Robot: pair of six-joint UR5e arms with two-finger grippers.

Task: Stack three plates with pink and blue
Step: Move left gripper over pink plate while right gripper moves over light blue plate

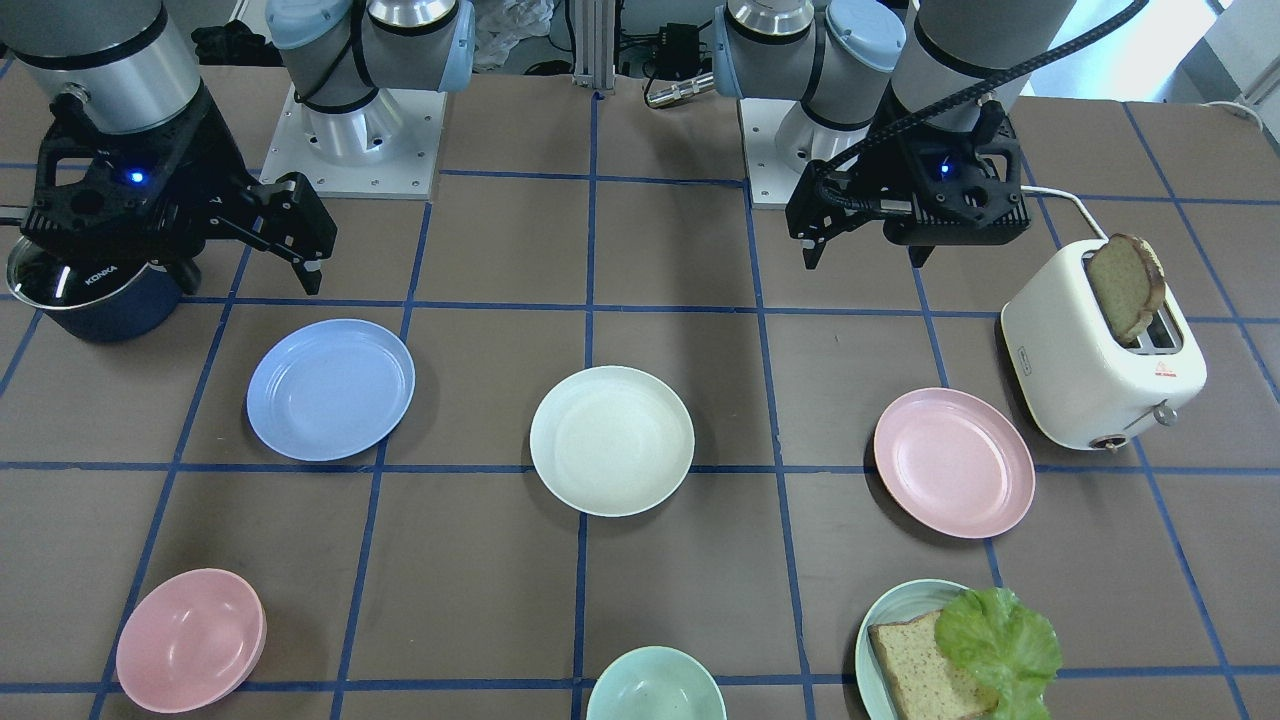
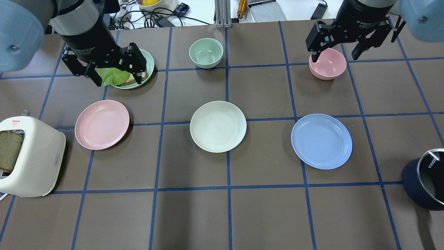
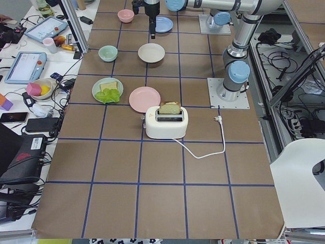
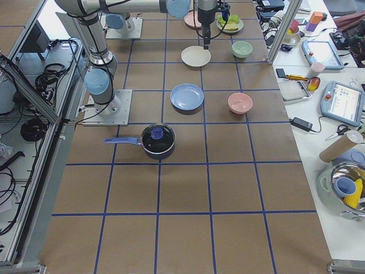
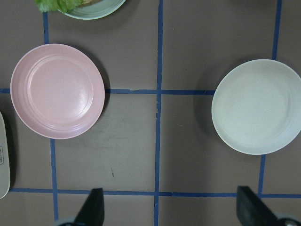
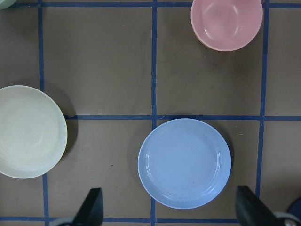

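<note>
Three plates lie flat and unstacked in a row across the bench (image 2: 194, 215). The pink plate (image 2: 102, 124) is on my left just beside the toaster (image 2: 29, 156), the cream plate (image 2: 218, 126) is in the middle, and the blue plate (image 2: 321, 141) is on my right, each well apart from the next. My left claw (image 2: 117, 73) hangs high near the pink and cream plates, fingers spread wide and holding nothing. My right claw (image 2: 335, 55) hangs high near the blue plate, equally wide and empty.

By my reckoning the stacking has not begun, and the step in hand is the first reach for a plate. The cream plate, midway between both arms, looks the natural base, with pink and blue carried to it. These plates are shallow and sit flush, so I judge a pinch on the rim the way to go: one finger inside the lip, the other outside, closing gently. On the pink plate I would take the edge away from the toaster, which leaves little room on its side. The blue plate's rim is free all round, and the dark pot (image 2: 425, 180) stands well off. The pink bowl is smaller and deeper and no part of the stack; colour alone could mislead. A plate held by one edge will likely droop, so a slow carry and a low release over the cream plate should keep the stack centred.
</note>
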